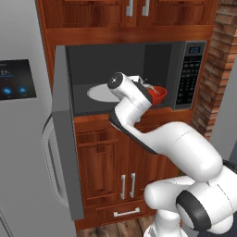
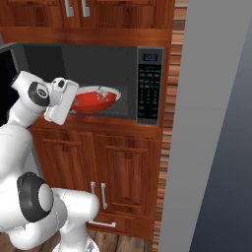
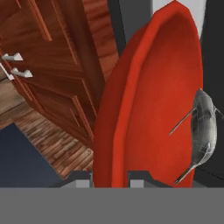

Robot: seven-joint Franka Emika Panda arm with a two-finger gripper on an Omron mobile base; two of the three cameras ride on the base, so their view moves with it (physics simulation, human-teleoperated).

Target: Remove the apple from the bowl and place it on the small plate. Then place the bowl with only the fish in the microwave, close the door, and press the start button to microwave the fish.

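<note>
While the tool (image 3: 110, 177) grips the rim of the red bowl (image 2: 94, 100), its fingers closed on that rim, the bowl hangs tilted at the mouth of the microwave (image 1: 139, 76), with the fish (image 3: 203, 131) lying over its far rim. Behind it, a white disc (image 1: 98, 94) lies on the dark cavity floor. At the left, the door (image 1: 65, 139) stands swung open, and the black keypad (image 2: 149, 86) runs down the right side. Brown wooden cabinets (image 2: 118, 172) surround the microwave above and below, a grey fridge (image 1: 21, 139) stands at the left, a brick wall (image 1: 217, 69) at the right, and plank floor (image 3: 57, 144) lies below.
</note>
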